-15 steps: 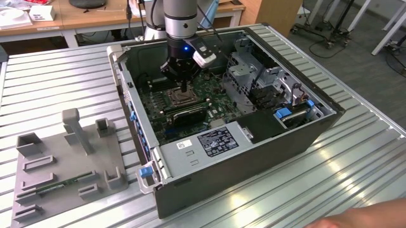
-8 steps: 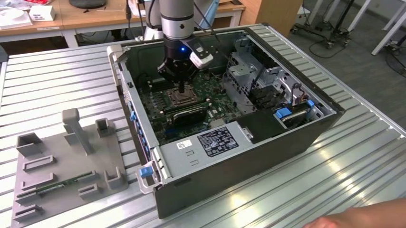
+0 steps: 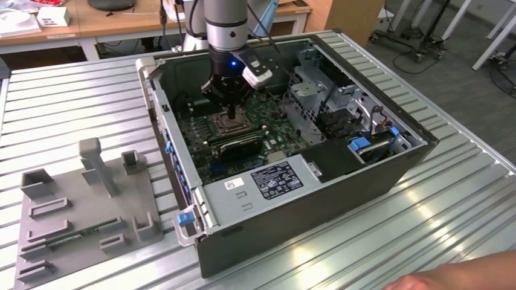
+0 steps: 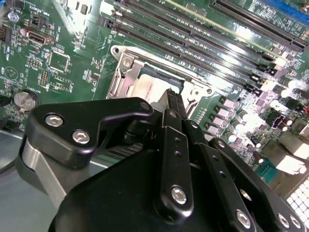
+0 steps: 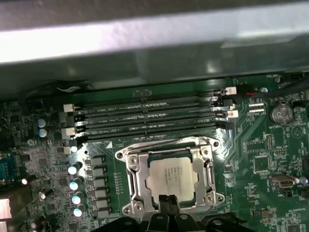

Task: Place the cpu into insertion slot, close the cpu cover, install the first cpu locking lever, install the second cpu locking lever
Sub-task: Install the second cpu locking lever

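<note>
The cpu, a silvery square chip, lies flat in the insertion slot on the green board. The cpu cover, a thin metal frame, lies down around the chip, which shows through the frame's cut-out. In both wrist views my gripper has its black fingers pressed together with nothing between them, its tips at one edge of the socket just beside the cpu. In the exterior view the gripper reaches down inside the open computer case, right over the socket.
Long black memory slots run beside the socket. The case wall and the drive cage close in the board. A grey fixture plate lies on the slatted table at the exterior view's left. A person's hand shows at its lower right.
</note>
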Controlling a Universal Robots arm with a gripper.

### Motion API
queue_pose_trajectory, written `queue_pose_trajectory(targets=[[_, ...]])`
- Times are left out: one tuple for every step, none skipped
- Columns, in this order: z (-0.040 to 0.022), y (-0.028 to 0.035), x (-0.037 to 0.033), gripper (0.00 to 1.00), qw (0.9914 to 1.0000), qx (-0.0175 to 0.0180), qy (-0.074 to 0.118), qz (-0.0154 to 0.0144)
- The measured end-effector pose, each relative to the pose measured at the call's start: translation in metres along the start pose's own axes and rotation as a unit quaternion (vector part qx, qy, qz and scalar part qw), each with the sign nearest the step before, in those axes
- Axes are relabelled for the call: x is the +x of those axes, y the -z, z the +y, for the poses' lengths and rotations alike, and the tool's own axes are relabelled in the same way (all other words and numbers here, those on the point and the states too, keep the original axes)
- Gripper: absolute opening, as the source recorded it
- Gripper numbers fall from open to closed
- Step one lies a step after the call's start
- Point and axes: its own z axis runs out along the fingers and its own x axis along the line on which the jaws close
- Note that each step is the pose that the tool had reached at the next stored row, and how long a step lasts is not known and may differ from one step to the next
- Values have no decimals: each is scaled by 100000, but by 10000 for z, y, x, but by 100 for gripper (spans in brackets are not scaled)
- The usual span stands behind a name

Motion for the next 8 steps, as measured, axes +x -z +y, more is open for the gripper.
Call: queue_pose_trajectory(targets=[[-7,-1,-4,10,100000,-7,-2,-2],[-13,-2,-8,10,100000,-8,-1,-1],[-17,-1,-12,10,100000,-3,2,0],[-22,3,-15,10,100000,6,-1,5],[-26,10,-17,10,100000,9,2,6],[-30,24,-18,10,100000,3,1,4],[-35,43,-20,10,100000,-3,0,3],[-40,67,-23,10,100000,-38,-1,6]])
